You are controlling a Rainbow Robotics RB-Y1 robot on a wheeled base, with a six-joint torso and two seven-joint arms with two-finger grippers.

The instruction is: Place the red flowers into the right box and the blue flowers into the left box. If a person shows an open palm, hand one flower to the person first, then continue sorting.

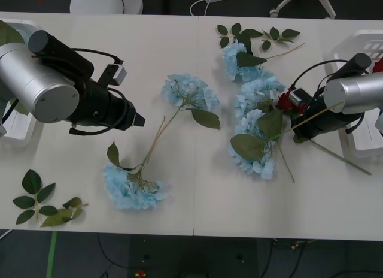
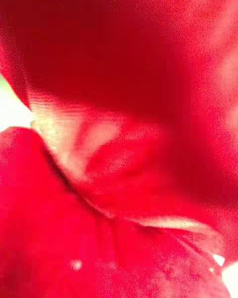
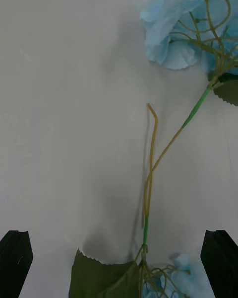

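We see the left gripper (image 3: 119,263), jaws apart, over crossed stems of two blue flowers (image 3: 151,164) just ahead on the table (image 3: 64,104). Stems look thin, light, springy; we'd pinch there, not the fluffy heads. Right gripper (image 1: 294,105) at a red flower (image 1: 287,102); jaw state unclear.

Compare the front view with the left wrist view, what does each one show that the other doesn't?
Front view alone: the left box, the right box, leaf sprigs, and the right end effector at a red flower beside a blue cluster.
Left wrist view alone: the left end effector is open, its black fingertips wide apart.
Both: two blue flowers with crossing stems on the white table.
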